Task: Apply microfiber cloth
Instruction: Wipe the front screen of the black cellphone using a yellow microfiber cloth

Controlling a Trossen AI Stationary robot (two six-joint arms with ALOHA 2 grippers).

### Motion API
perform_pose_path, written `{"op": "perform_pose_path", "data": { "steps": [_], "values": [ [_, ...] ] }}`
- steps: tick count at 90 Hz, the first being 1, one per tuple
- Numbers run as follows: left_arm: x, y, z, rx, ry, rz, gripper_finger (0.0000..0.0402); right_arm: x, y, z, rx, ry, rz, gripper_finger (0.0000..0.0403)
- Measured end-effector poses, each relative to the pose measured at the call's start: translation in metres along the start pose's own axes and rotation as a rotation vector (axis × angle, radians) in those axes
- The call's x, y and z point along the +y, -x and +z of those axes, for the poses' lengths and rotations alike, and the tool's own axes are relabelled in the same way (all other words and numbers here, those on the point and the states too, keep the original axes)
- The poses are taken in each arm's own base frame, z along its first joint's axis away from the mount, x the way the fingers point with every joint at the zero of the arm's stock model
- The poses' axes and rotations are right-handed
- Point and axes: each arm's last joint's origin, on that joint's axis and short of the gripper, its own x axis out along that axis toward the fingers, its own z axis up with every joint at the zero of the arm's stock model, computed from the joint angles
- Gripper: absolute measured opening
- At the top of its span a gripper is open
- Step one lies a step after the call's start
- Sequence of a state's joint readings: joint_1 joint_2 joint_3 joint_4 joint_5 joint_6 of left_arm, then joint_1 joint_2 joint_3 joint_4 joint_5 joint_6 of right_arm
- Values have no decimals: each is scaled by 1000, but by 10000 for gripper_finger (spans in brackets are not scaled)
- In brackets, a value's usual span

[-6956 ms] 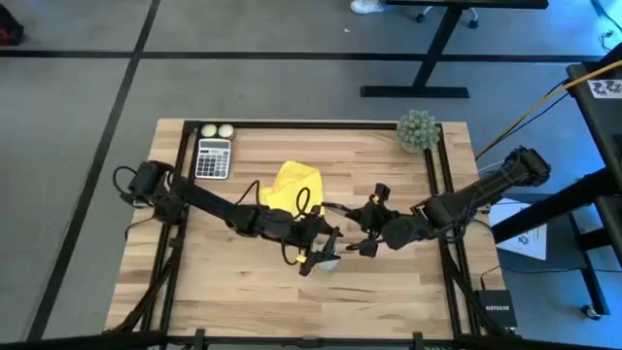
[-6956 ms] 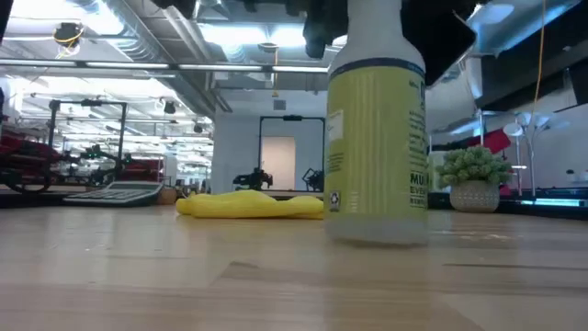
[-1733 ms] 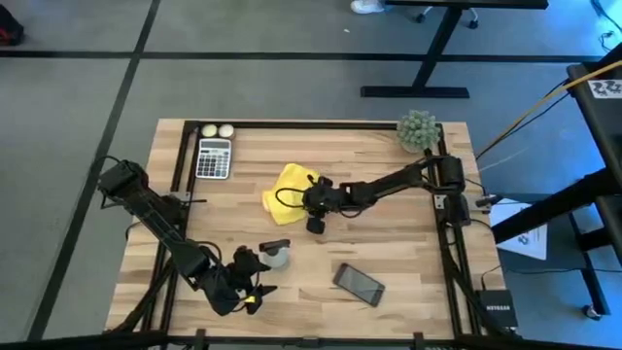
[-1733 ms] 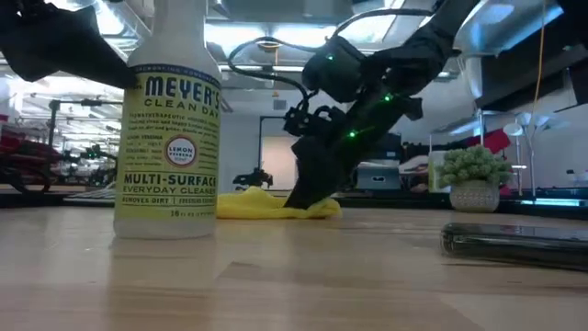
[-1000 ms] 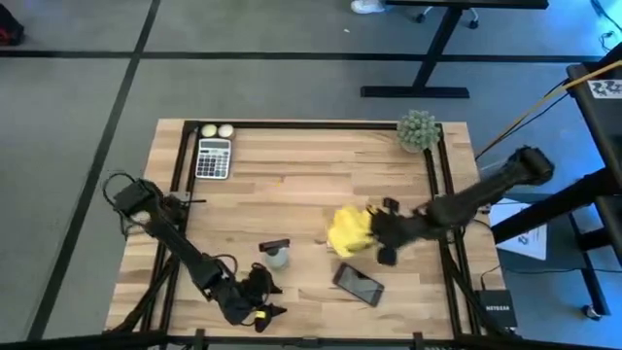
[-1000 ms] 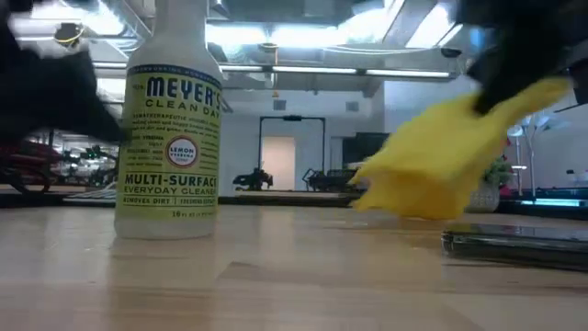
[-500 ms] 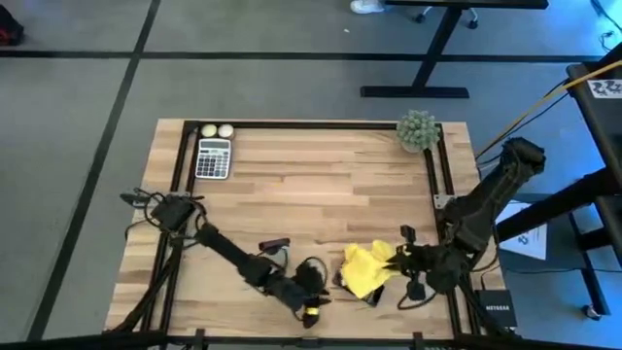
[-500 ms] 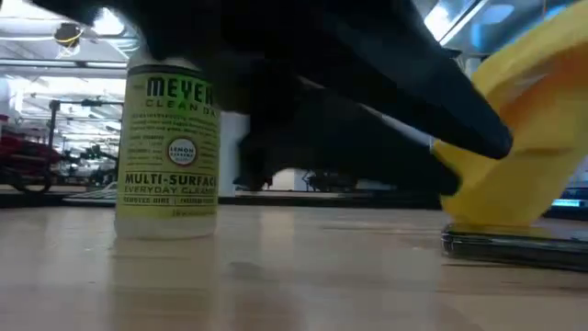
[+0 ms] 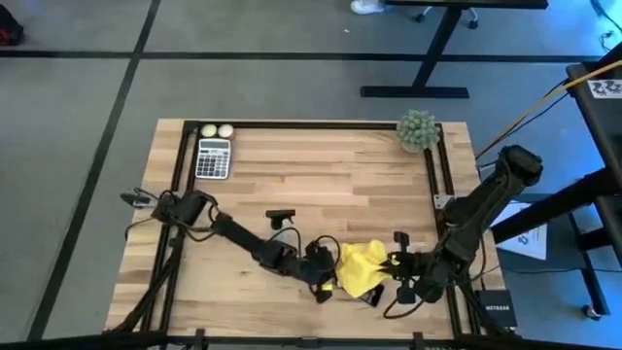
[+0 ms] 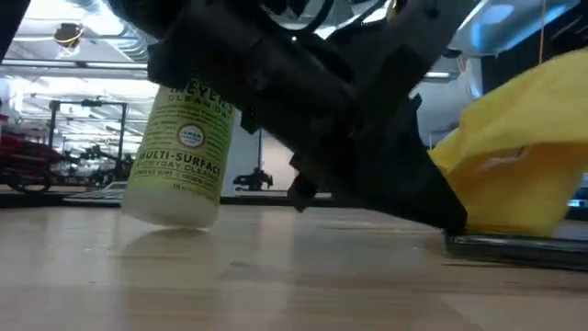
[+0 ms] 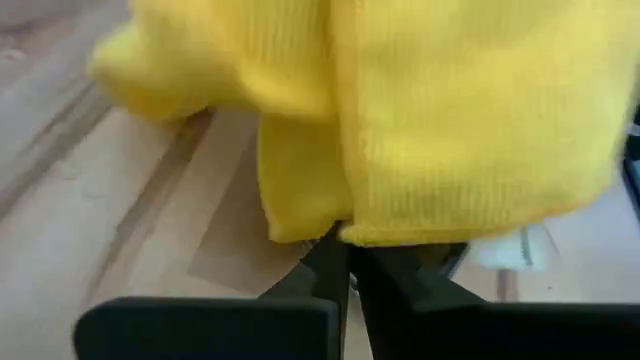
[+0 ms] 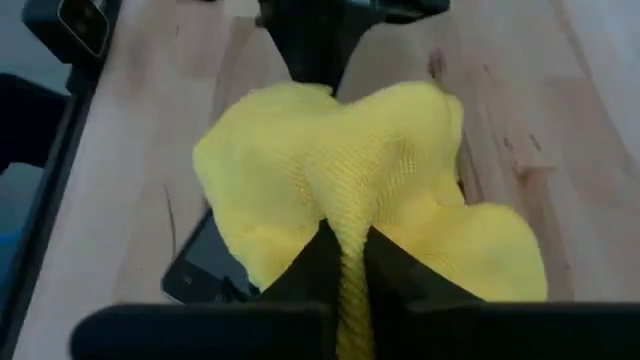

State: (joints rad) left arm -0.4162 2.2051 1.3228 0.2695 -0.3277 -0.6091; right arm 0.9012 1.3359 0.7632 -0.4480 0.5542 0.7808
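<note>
The wooden table point(image 9: 292, 185) is filling the middle of the high view, with both dark arms reaching toward its lower right part. The microfiber cloth point(image 9: 358, 268) is sitting bunched there, draped over a black phone point(image 12: 200, 268) whose edge is peeking out beneath it. The right gripper point(image 9: 391, 264) is coming in from the right side of the frame and is clenching a fold of the cloth between its fingers point(image 12: 310, 262). The left gripper point(image 9: 327, 282) is pressing against the cloth's left edge; its fingers point(image 11: 335, 262) are lying close together, tips touching the cloth's hem. In the low view's left half, a spray bottle point(image 10: 184, 152) is tilting. A calculator point(image 9: 213, 157) is lying at the table's upper left, a small green plant point(image 9: 417, 130) at the upper right.
</note>
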Motion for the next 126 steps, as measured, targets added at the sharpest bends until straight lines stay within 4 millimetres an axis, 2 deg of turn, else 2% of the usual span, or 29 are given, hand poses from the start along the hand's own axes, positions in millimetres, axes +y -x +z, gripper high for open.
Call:
{"op": "perform_pose_path", "data": {
  "steps": [14, 44, 54, 62, 71, 85, 103, 113, 126],
  "values": [
    [-3, 1, -2, -8, -18, -4, 1, 7, -22, 2, -2, -6, 16, 0],
    [-3, -15, -17, -36, 0, -53, 1, 14, -72, -2, 30, -8, 24, 0],
    [0, -17, -18, -30, 5, -46, 1, 15, -90, -13, 109, -6, 38, 0],
    [1, -17, -19, -17, 0, -40, 1, 17, -94, -18, 158, -30, 49, 0],
    [2, -17, -20, -13, 1, -33, 1, 21, -88, -26, 221, -36, 70, 0],
    [4, -17, -22, 3, -2, -11, 1, 24, -61, -34, 364, -30, 137, 0],
    [4, -17, -22, 1, 14, -6, 1, 14, -24, -42, 592, -61, 167, 0],
    [4, -17, -22, 0, 11, -7, 1, 15, -6, -20, 511, -93, 170, 0],
    [4, -17, -22, -5, 13, -10, 1, 26, 1, 21, 207, -43, 160, 0]
  ]
}}
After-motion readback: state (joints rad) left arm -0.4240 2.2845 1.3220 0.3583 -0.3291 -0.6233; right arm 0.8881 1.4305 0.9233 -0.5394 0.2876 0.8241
